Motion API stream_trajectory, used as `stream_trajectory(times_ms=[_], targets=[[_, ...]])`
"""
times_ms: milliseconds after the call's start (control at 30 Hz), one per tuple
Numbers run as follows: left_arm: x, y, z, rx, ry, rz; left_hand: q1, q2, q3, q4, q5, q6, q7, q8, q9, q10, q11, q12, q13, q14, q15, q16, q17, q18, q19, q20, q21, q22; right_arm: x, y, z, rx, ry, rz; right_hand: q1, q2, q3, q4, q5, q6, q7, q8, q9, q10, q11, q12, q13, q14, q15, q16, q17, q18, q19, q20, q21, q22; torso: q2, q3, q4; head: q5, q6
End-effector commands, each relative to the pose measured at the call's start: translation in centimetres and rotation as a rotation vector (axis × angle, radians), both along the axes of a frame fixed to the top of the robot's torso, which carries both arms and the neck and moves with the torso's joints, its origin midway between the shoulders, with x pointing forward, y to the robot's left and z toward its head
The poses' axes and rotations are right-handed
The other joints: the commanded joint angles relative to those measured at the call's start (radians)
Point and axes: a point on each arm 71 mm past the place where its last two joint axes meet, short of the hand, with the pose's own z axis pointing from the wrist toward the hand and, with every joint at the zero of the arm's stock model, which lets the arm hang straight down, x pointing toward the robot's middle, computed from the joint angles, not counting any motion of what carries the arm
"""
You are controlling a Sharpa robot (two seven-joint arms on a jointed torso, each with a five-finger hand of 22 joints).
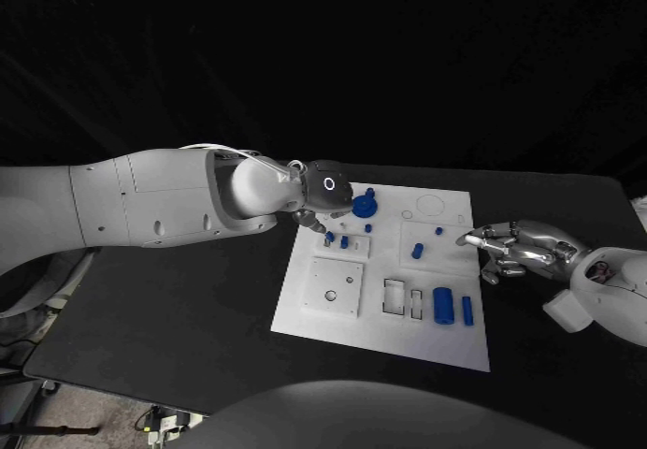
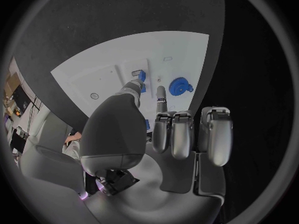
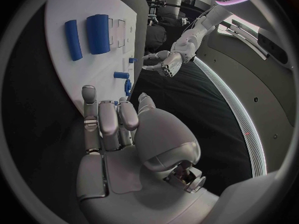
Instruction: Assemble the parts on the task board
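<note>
No text, label or number is legible on anything on the task board in these views.

Gear [image 1: 364,201] at task board's [image 1: 323,323] far edge; cylinders [image 1: 444,305] near right.

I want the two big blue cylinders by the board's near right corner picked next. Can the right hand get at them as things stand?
Probably yes. The right hand holds nothing beside the task board, and the blue cylinders lie uncovered nearby.
</note>
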Motion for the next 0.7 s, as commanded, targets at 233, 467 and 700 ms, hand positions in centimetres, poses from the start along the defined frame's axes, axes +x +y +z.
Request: stream_trajectory(times_ms=[233, 467, 700], targets=[[0.0, 0.1, -0.7, 0.025, -0.005, 0.031, 0.0, -0.002, 0.04, 0.0, -0.031, 0.002, 0.003, -0.013, 0.003, 0.106, 0.003, 0.002, 0.263, 0.105, 0.005, 0.002, 0.263, -0.015, 0.104, 0.0, 0.002, 0.263, -0.1, 0.0, 0.1, 0.013, -0.012, 0.007, -0.01, -0.003, 0.0, 0.009, 0.006, 0.009, -0.001, -0.004, -0.002, -0.003, 0.0, 0.001, -0.001, -0.004, 0.0, 0.003, 0.001, 0.005, -0.002, 0.002, 0.001, 0.05, 0.0, 0.0004, 0.0001, 0.0, 0.0], [0.0, -0.2, -1.2, 0.026, 0.002, 0.029, -0.005, -0.004, 0.099, -0.001, -0.058, 0.004, 0.008, -0.022, 0.007, 0.106, 0.005, 0.002, 0.263, 0.105, 0.007, 0.002, 0.263, -0.015, 0.104, 0.002, 0.002, 0.263, -0.1, 0.1, 0.1, 0.016, -0.012, 0.01, -0.011, -0.003, 0.0, 0.01, 0.008, 0.009, -0.001, -0.005, -0.002, -0.004, 0.0, 0.001, -0.002, -0.005, 0.0, 0.003, 0.0, 0.006, -0.003, 0.002, 0.0, 0.05, 0.0, 0.0003, 0.0001, 0.001, 0.0], [0.0, -0.4, -1.7, 0.033, 0.01, 0.028, -0.009, -0.008, 0.161, -0.002, -0.093, 0.008, 0.009, -0.03, 0.012, 0.106, 0.007, 0.002, 0.263, 0.105, 0.009, 0.002, 0.263, -0.015, 0.104, 0.004, 0.002, 0.263, -0.1, 0.1, 0.1, 0.016, -0.011, 0.011, -0.011, -0.003, 0.0, 0.01, 0.008, 0.009, -0.001, -0.005, -0.002, -0.004, 0.0, 0.001, -0.002, -0.005, 0.0, 0.003, 0.0, 0.006, -0.003, 0.002, 0.0, 0.05, 0.0, -0.0003, -0.0004, 0.001, 0.0]])
